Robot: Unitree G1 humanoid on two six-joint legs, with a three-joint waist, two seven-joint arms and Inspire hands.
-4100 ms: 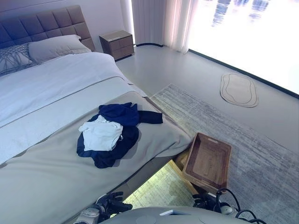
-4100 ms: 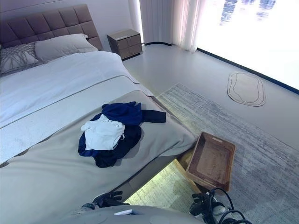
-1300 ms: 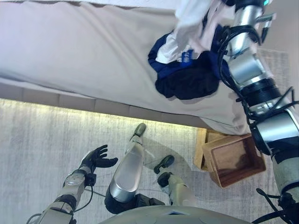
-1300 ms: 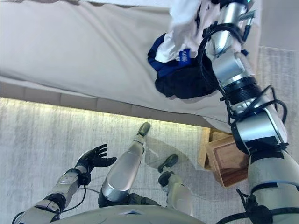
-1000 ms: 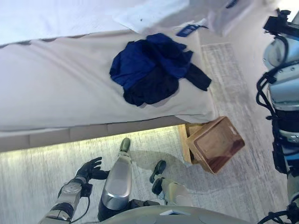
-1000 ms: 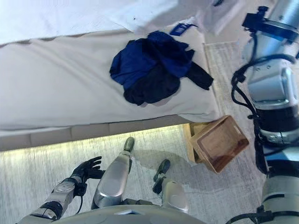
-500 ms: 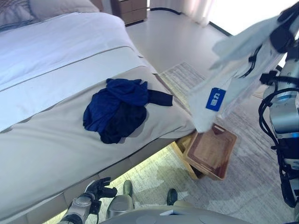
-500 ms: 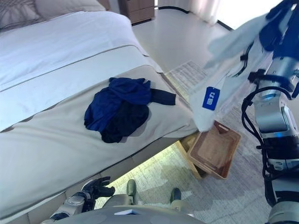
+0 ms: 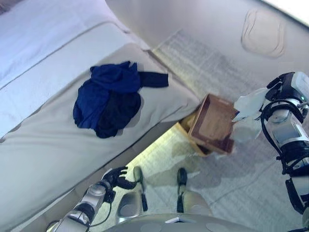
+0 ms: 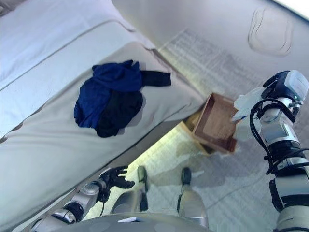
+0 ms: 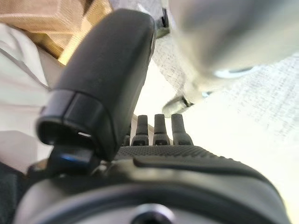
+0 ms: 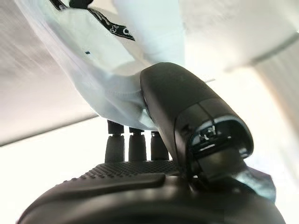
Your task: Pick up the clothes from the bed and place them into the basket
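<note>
A pile of dark blue clothes (image 9: 108,99) lies on the bed's beige cover (image 9: 43,150) near its foot. The brown basket (image 9: 212,121) stands on a lighter box at the bed's corner, tilted. My right hand (image 9: 286,87) is to the right of the basket, a little above its rim, and is shut on a white garment (image 9: 248,105) that hangs by the basket's right edge. In the right wrist view my thumb (image 12: 187,116) presses the white cloth (image 12: 107,60) against the fingers. My left hand (image 9: 116,176) is open and empty, low by the bed's side.
A grey patterned rug (image 9: 212,63) lies under the box and beside the bed. A small oval mat (image 9: 263,31) lies on the floor further off. The bed's white sheet (image 9: 43,34) stretches away toward the head.
The camera has tilted down. My right hand has come down with the white garment from high above the basket to beside its right rim. The left hand has stayed low.
</note>
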